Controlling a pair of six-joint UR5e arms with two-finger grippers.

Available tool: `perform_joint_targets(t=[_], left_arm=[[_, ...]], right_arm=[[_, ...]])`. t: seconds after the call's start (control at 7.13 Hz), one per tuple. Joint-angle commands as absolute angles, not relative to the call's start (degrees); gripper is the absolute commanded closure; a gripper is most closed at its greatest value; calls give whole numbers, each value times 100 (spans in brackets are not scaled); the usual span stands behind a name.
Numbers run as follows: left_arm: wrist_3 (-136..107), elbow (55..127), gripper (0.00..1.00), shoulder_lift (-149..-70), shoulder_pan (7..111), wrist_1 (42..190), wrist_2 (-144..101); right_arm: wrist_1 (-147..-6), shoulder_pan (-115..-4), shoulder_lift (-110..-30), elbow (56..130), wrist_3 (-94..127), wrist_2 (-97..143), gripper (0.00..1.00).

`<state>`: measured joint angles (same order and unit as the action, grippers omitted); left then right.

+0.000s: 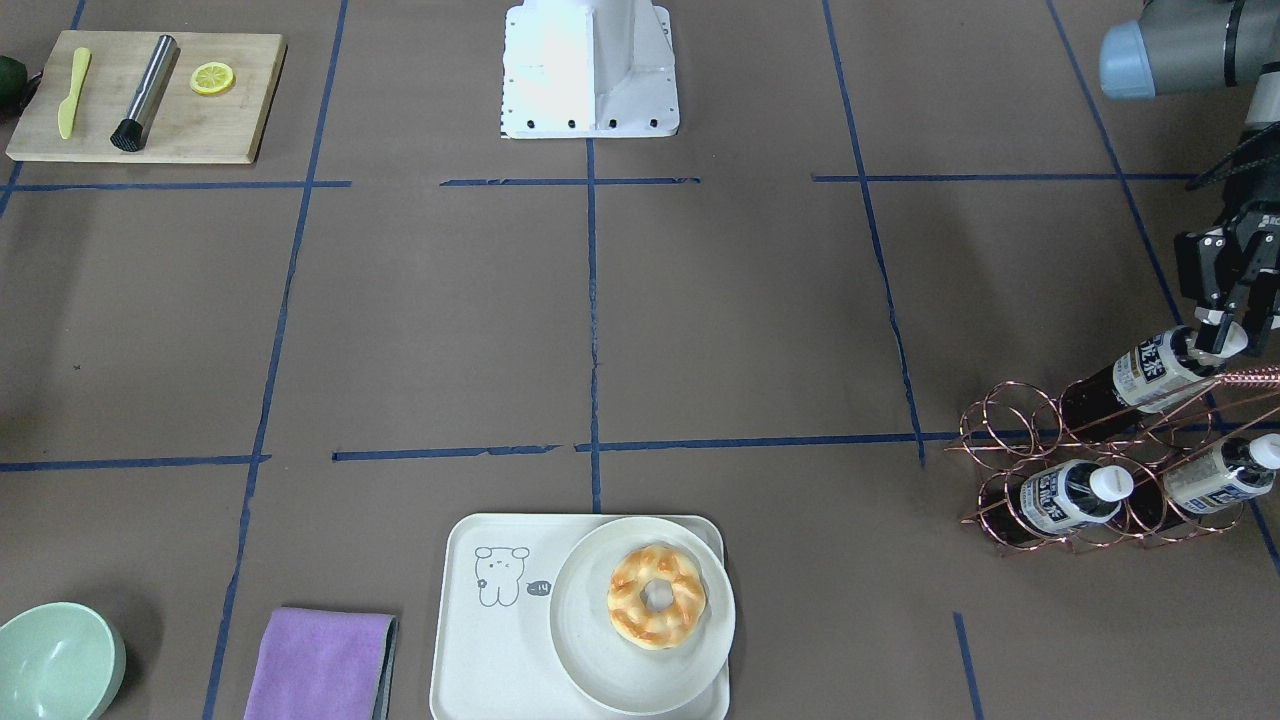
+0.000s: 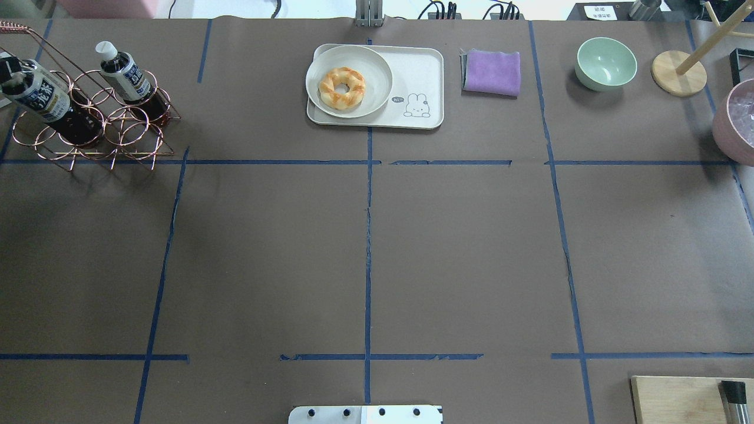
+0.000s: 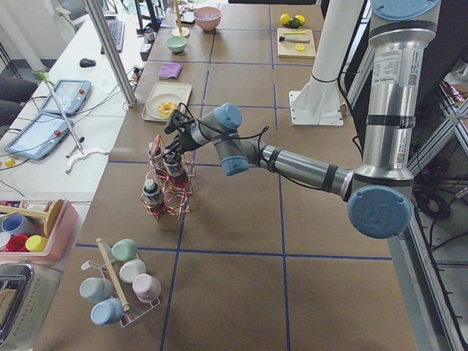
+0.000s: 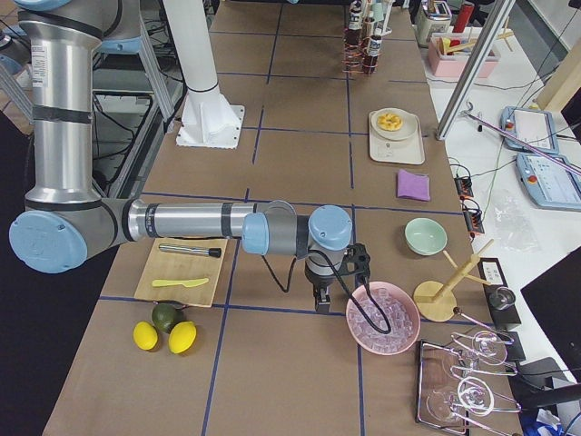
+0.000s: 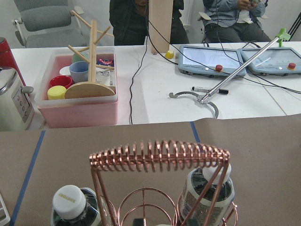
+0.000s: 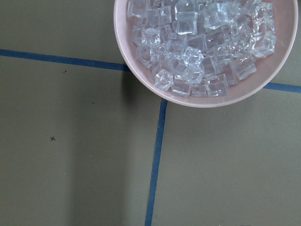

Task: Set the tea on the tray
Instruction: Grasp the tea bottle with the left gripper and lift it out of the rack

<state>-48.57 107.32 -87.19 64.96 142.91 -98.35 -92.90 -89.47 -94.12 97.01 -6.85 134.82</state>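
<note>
Three tea bottles lie in a copper wire rack (image 1: 1003, 415). My left gripper (image 1: 1226, 338) is at the white cap of the top tea bottle (image 1: 1150, 372), and its fingers look shut on that cap. The bottle is being lifted out of the rack. The other two bottles (image 1: 1065, 495) (image 1: 1212, 476) lie below it. In the overhead view the held bottle (image 2: 36, 95) is at the far left. The cream tray (image 1: 480, 650) with the bear drawing is at the near middle, far from the rack. My right gripper (image 4: 318, 304) hangs beside a pink ice bowl (image 4: 381, 318); it is open.
A round plate (image 1: 600, 660) with a doughnut (image 1: 655, 595) covers the tray's right half. A purple cloth (image 1: 320, 665) and a green bowl (image 1: 55, 660) lie beside it. A cutting board (image 1: 150, 100) is in the far corner. The robot base (image 1: 590, 70) is at the middle back.
</note>
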Motion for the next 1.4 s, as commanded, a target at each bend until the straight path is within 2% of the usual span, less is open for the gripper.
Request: perform_joint_targets(t=[0.0,0.42,0.84,1.26], left_arm=[[-4860,10959,95,-8640,6757,14291,-9844],[-4939,11696,94,-8297,6838,14117,-9887],[-5378,11873,97,-8463,6253,13843,-9835],[-5867,12663,97,-9120,5690,11871,-9391]], right_arm=[[-9290,-8947,-9413,9694,-686,13482,0],[-9290,-8947,-9413,9703,-686,13482,0],[-9290,-8947,-9413,9712,-686,13482,0],[-9290,-8947,-9413,9712,-686,13491,0]])
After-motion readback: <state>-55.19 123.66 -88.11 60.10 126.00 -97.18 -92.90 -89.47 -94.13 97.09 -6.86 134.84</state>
